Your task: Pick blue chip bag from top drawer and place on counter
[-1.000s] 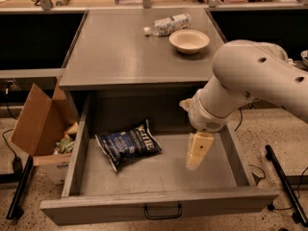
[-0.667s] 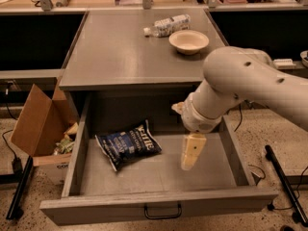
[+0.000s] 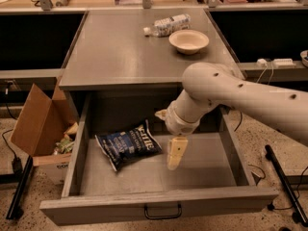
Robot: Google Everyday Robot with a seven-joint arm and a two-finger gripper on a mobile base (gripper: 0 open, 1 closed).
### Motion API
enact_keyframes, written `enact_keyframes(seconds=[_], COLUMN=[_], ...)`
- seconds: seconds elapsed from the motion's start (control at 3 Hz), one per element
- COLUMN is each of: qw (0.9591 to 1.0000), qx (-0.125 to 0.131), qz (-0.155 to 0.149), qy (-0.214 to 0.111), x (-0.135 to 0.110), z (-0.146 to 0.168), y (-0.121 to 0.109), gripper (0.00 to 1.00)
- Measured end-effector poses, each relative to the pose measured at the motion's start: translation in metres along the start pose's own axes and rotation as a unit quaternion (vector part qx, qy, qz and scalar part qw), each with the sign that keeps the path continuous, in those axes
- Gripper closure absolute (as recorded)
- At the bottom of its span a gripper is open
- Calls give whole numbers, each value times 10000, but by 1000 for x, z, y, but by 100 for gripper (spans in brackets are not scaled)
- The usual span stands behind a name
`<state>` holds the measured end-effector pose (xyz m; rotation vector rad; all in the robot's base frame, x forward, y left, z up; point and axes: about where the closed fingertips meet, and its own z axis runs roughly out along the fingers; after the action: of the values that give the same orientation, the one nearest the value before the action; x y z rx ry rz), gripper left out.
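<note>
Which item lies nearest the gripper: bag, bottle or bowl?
The blue chip bag, in the top drawer beside the gripper; bottle and bowl sit on the counter.

Hand (image 3: pixel 176 153) beside blue chip bag (image 3: pixel 129 144)

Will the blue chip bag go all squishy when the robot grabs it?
Probably yes: the blue chip bag looks crinkled, so it should dent and crackle. It likely weighs little, and may slide on the smooth floor of the top drawer if nudged. The gripper hangs close beside it, inside the drawer.
</note>
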<state>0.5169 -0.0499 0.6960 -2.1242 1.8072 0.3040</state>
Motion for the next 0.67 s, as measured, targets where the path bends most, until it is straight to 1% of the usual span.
enact_keyframes(seconds=[0.33,0.67], qw=[9998,9990], qx=[-83,-85], qz=[-120,-254], qy=[-107,-347], x=[-2,-12], z=[27,44], y=[-10,-21], gripper=[0,0])
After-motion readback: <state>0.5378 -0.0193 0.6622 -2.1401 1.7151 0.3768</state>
